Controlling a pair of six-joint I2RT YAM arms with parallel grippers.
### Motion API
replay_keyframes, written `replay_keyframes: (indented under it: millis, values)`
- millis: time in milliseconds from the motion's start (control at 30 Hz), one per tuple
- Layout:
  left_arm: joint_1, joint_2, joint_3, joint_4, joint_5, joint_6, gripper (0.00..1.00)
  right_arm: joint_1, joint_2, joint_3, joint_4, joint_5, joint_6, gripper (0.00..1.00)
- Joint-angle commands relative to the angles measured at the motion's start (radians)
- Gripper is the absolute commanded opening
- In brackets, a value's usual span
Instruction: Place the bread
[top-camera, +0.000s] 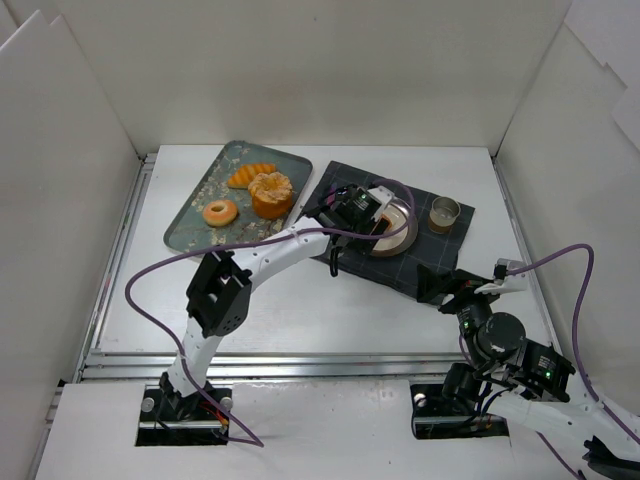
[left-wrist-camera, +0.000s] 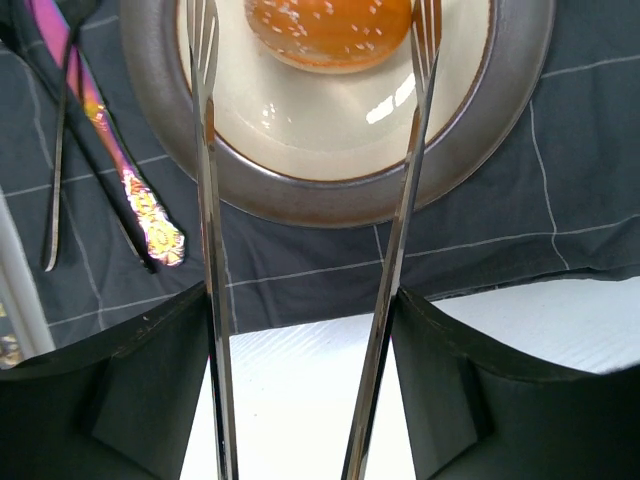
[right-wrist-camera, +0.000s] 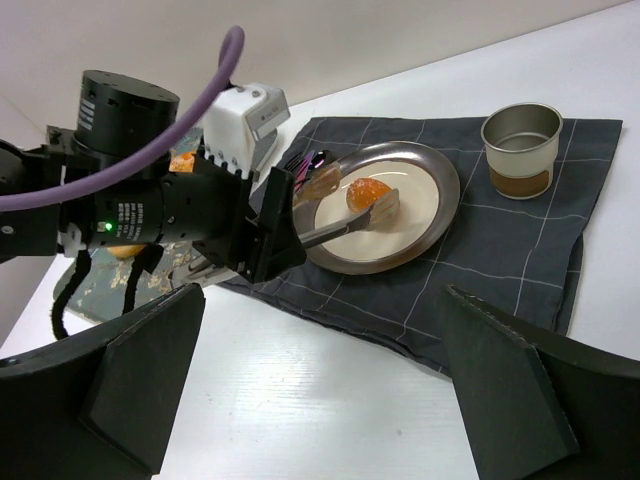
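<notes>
In the left wrist view the bread (left-wrist-camera: 328, 32) lies on the plate (left-wrist-camera: 330, 195) at upper centre, tongs held in the left pincer (left-wrist-camera: 315, 22) either side of it, cutlery (left-wrist-camera: 135, 195) upper left on the dark cloth (left-wrist-camera: 560, 170); right pincer (right-wrist-camera: 320, 300) spread.

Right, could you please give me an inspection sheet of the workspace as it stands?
Surface: white table, dark checked cloth on it.
Job's things: bread lies on the plate.
Clutter: tray with donut and ridged bun; cup and cutlery on the cloth.
Grippers: left gripper holding tongs, their arms flanking the bread; right gripper open, empty.
Cables: purple cable looping off each arm.
Surroundings: white panels on three sides.
</notes>
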Motion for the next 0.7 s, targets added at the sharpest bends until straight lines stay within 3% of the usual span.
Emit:
replay_keyframes:
  millis: [0,167,333,433,667]
  values:
    - [-0.003,-0.125,0.024,0.049,-0.038,-0.001,0.64,0.001,0.011,0.006,0.054,0.033,0.015,0.98]
    - [-0.003,-0.156,0.034,0.017,-0.055,-0.002,0.65,0.001,0.014,0.007,0.052,0.027,0.016,0.98]
    - [-0.012,-0.263,-0.049,-0.005,-0.104,-0.019,0.65,0.002,0.011,0.007,0.052,0.019,0.019,0.98]
    - [-0.012,-0.349,-0.143,-0.023,-0.132,-0.051,0.65,0.002,0.006,0.004,0.051,0.014,0.019,0.98]
    - [-0.012,-0.570,-0.556,0.053,-0.156,-0.116,0.64,0.001,0.012,0.006,0.051,0.005,0.022,0.98]
